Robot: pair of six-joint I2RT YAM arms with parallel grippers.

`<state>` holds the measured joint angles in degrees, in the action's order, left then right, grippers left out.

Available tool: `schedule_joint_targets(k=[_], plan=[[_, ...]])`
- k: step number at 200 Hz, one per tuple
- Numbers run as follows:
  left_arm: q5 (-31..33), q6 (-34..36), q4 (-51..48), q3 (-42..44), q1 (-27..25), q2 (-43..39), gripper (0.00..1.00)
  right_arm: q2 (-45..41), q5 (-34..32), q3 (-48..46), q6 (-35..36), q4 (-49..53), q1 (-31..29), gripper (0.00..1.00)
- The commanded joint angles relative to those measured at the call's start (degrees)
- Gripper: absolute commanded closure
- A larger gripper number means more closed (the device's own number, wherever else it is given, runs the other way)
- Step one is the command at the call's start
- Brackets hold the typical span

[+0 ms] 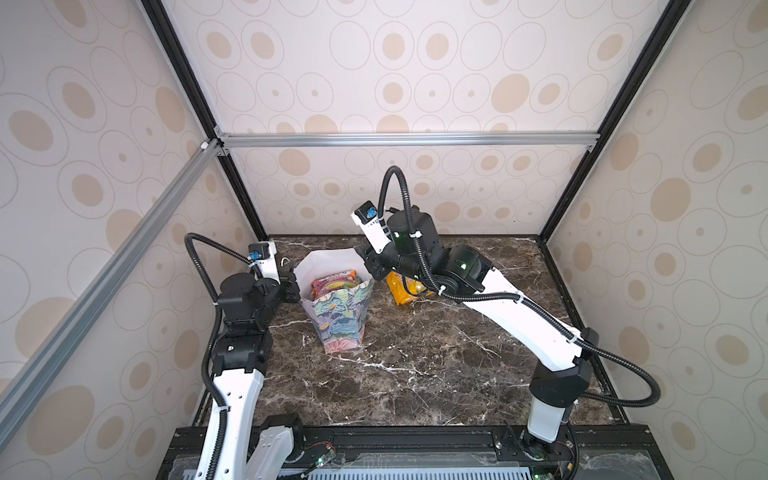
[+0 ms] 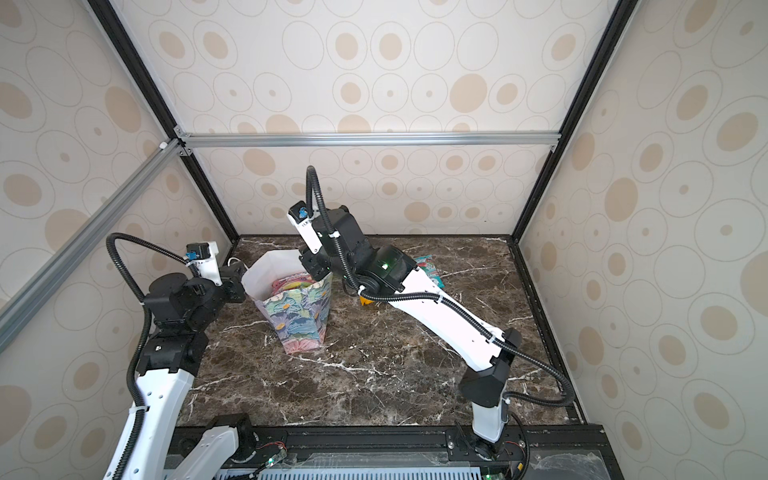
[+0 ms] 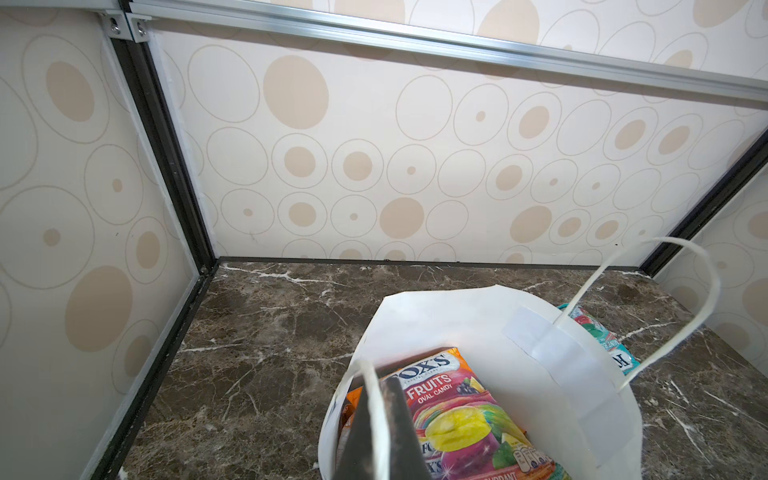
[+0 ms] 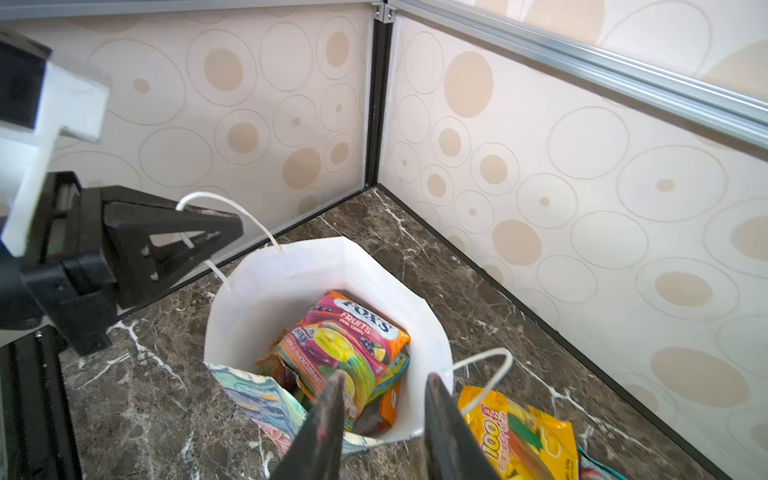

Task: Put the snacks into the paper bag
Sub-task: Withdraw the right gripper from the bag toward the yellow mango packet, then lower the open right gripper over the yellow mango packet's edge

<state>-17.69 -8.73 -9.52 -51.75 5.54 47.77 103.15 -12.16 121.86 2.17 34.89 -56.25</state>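
The paper bag [image 1: 338, 320] [image 2: 301, 320] stands open on the marble table, white inside [image 4: 286, 270] [image 3: 457, 303] and floral outside. My left gripper [image 1: 292, 286] [image 2: 237, 286] [image 3: 377, 384] [image 4: 230, 232] is shut on the bag's white handle [image 3: 374, 411] at its left rim. Several snacks lie inside the bag, with a Fox's Fruits packet [image 1: 334, 283] [image 2: 293, 283] [image 3: 455, 409] [image 4: 353, 334] on top. My right gripper [image 1: 369, 262] [image 2: 311, 266] [image 4: 384, 380] hangs open and empty over the bag's right rim. A yellow packet [image 1: 405, 291] [image 2: 368, 301] [image 4: 517, 434] lies on the table right of the bag, partly under the right arm.
A teal packet [image 2: 428, 270] [image 3: 598, 338] lies behind the right arm near the back wall. The bag's other handle [image 4: 486, 365] [image 3: 681, 299] stands free. Patterned walls with metal rails close in the left, back and right sides of the marble table [image 1: 415, 374].
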Motion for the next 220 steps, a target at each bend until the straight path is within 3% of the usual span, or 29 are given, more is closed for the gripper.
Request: schedule_joint_targets(k=[1,103,169,220], plan=[[-0.21,0.14,1.52,-0.62,0.49,-1.14,1.00,-5.15,-3.12,-6.58,-0.03,-5.07,1.90,0.65],[-0.47,0.08,1.50,-0.59,0.47,-0.84,1.00,-25.57,1.42,-39.44,-8.95,-9.58,23.52,0.59],[0.25,0.17,1.32,-0.81,0.51,-1.01,1.00,-23.25,1.73,-46.08,-8.10,-8.79,27.42,0.55],[-0.04,0.23,1.44,-0.64,0.46,-1.06,1.00,-16.78,-4.77,-43.92,-3.51,-4.30,27.59,0.51]])
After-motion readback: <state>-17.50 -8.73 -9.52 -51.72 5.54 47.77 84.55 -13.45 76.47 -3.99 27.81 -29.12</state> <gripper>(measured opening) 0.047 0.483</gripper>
